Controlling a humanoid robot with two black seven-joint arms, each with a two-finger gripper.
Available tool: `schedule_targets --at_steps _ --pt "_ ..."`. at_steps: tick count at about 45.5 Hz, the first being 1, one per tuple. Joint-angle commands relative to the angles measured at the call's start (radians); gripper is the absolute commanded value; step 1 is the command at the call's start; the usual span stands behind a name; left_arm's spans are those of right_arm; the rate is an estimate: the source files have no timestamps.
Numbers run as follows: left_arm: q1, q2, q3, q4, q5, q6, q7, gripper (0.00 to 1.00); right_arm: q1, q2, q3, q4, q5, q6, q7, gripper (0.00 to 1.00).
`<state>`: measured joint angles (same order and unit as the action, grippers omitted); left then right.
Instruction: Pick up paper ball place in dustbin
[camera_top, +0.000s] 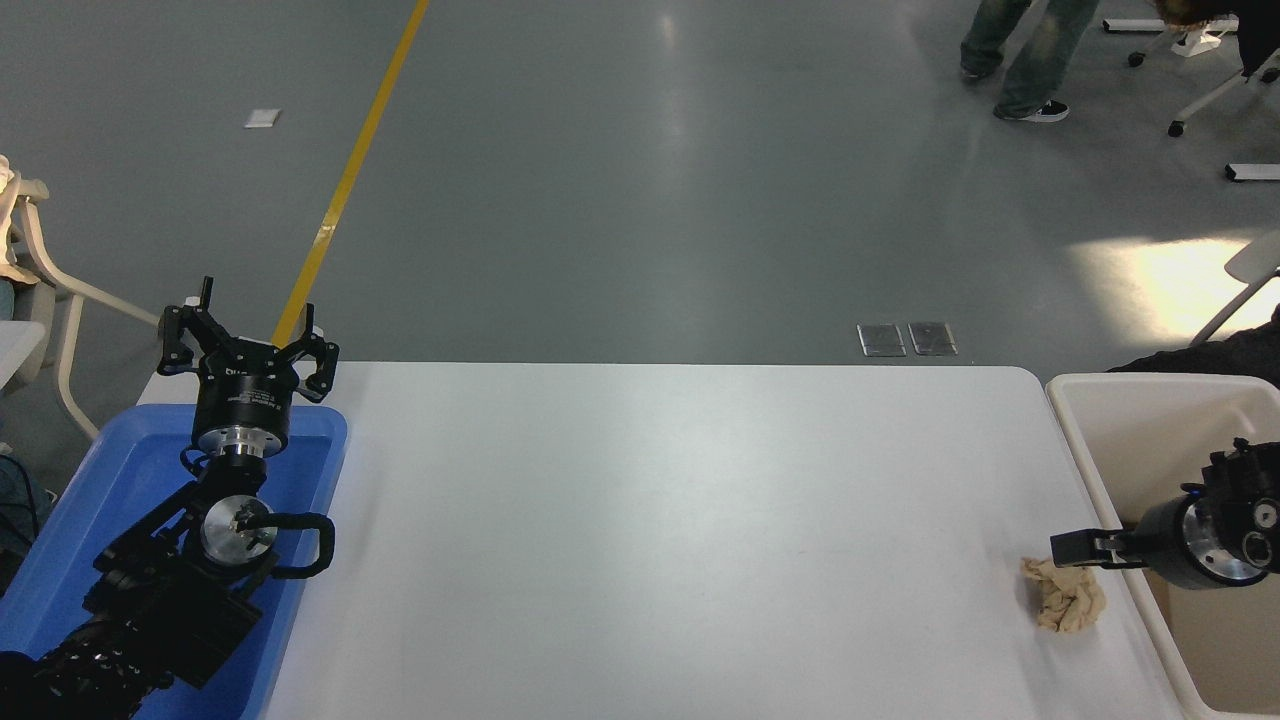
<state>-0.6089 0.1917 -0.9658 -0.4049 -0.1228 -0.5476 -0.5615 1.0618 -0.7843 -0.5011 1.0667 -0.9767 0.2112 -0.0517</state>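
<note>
The paper ball is a tan crumpled wad lying on the white table near its right edge, close to the front. The dustbin is a cream-white deep bin standing right of the table. My right gripper reaches in from the right edge across the bin's rim, open, its tips just above the ball's upper edge. My left gripper is parked open at the lower left over the blue tray.
A shallow blue tray sits at the table's left end under the left arm. A person's legs are on the floor at the top right. A chair stands at the far left.
</note>
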Motion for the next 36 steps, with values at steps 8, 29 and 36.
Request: schedule_targets --at_steps 8,29,36 --pt "0.0 0.0 -0.001 0.0 0.0 0.0 0.0 0.99 -0.129 0.049 0.115 -0.042 0.007 -0.032 0.001 0.92" --pt "0.0 0.0 0.001 0.0 0.0 0.0 0.0 0.99 -0.137 0.063 0.134 -0.057 0.018 -0.046 0.01 0.0" --pt "0.0 0.0 0.002 0.0 0.0 0.0 0.0 0.99 -0.042 -0.027 0.116 0.008 0.024 -0.006 0.012 0.0"
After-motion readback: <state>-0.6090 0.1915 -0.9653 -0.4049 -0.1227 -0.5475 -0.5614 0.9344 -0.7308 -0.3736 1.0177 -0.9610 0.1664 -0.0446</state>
